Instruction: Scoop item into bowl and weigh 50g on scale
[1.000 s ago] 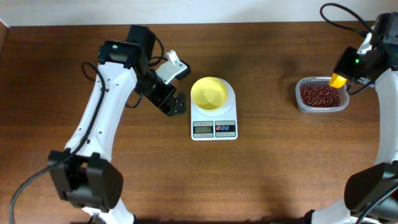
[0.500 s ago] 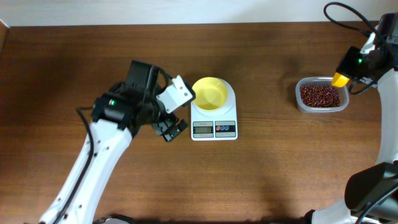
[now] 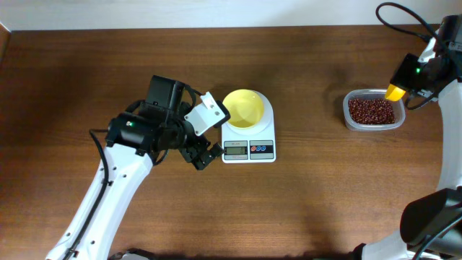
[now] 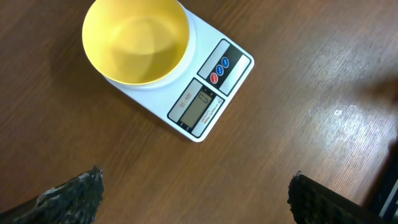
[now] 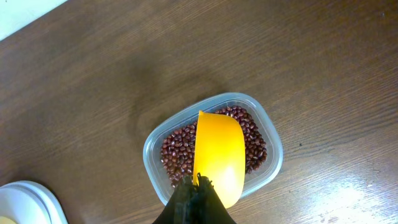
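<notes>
Right hand (image 5: 196,198) is clamped on the handle of the yellow scoop (image 5: 217,155), which hangs over the clear tub (image 5: 273,163) of beans (image 5: 177,152) at the right end of the tabletop (image 3: 325,195). No beans show in the scoop, so I judge the scooping is the step in hand.

To do it well: tip the lip down into the pile, push through, then level out before lifting so nothing rolls off on the way across. Take modest loads (fifty grams creeps up fast).

The scoop's long axis runs straight away from the hand, its mouth pointing at the tub's far rim.

Over in the middle, the pale bowl (image 3: 242,108) sits empty on the scale (image 3: 249,148). The scale's long axis runs far-to-near, with the display end toward the front edge.

The left hand (image 3: 204,154) hovers just beside the scale's front-left corner, fingers (image 4: 71,198) spread wide and holding nothing. Best it stays off the platform so the reading is honest.
</notes>
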Controlling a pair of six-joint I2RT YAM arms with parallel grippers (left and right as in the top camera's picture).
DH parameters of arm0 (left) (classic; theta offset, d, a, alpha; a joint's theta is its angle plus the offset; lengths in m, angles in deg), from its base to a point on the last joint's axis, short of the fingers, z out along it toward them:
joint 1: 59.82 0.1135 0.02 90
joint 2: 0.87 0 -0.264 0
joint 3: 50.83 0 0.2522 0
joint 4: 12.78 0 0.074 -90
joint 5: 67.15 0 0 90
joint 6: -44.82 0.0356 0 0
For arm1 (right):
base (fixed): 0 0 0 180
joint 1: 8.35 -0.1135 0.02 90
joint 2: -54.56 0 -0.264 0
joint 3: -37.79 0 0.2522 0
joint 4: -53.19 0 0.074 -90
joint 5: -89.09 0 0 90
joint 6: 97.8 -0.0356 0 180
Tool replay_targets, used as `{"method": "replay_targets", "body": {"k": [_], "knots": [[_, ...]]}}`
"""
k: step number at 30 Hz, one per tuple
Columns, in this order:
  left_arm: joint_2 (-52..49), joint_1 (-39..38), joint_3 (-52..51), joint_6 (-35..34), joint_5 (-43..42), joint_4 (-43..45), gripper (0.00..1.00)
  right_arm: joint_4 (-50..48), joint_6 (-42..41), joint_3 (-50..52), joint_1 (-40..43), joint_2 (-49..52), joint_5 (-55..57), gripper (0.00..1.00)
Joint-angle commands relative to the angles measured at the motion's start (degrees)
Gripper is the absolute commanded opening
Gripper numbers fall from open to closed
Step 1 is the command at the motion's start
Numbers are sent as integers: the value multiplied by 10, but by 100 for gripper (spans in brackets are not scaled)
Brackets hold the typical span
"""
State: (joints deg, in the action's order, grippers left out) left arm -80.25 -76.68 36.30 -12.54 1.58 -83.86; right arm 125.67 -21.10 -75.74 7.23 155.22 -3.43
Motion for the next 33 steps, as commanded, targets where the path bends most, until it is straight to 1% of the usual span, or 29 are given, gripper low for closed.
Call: {"method": "replay_targets", "body": {"k": [1, 3, 7, 12, 18, 21, 25, 28, 33], "knots": [[5, 0, -5, -12, -15, 2, 99, 0, 4, -10, 3, 0, -3, 4], [5, 0, -5, -11, -15, 1, 99, 0, 17, -10, 3, 0, -3, 4], [5, 0, -5, -11, -14, 1, 99, -7, 70, -10, 3, 6, 2, 4], [5, 0, -5, -11, -14, 1, 99, 2, 97, -10, 3, 78, 17, 4], [5, 0, -5, -11, -14, 1, 99, 4, 101, -9, 3, 148, 25, 4], [5, 0, -5, -11, -14, 1, 99, 5, 102, -7, 3, 152, 25, 4], [5, 0, -5, -11, -14, 1, 99, 6, 116, 23, 2, 152, -38, 4], [5, 0, -5, -11, -14, 1, 99, 9, 129, 49, 2, 152, -48, 4], [5, 0, -5, -11, -14, 1, 98, 18, 140, 50, 3, 152, -63, 4]]}}
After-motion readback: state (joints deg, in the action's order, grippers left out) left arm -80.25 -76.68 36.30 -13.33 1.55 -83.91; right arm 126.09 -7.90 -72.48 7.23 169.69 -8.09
